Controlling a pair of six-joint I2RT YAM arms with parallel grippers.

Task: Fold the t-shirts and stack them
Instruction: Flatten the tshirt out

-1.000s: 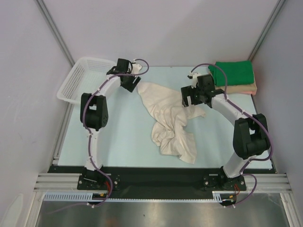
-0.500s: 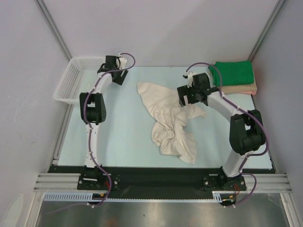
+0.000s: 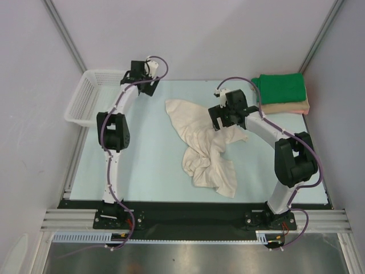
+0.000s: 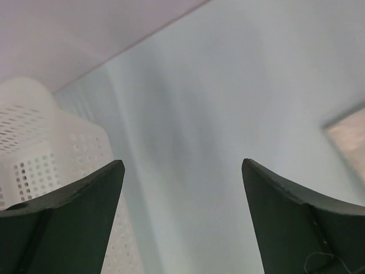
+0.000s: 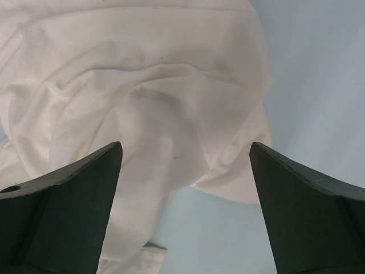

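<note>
The cream-white t-shirt lies crumpled in the middle of the table, one corner spread toward the back left. My right gripper hovers over its right part, open. In the right wrist view the fingers stand wide over a fold and edge of the cloth without holding it. The left gripper is at the back left, clear of the shirt and beside the basket. It is open with only bare table between its fingers. A folded green t-shirt rests on a folded peach-tan one at the back right.
A white lattice basket stands at the table's back left edge and shows at the left of the left wrist view. Grey walls enclose the table on three sides. The two arm bases sit at the near edge.
The left arm has swung back and left, away from the cream shirt's corner, with its jaws widening. The right gripper has shifted slightly left over the shirt.
</note>
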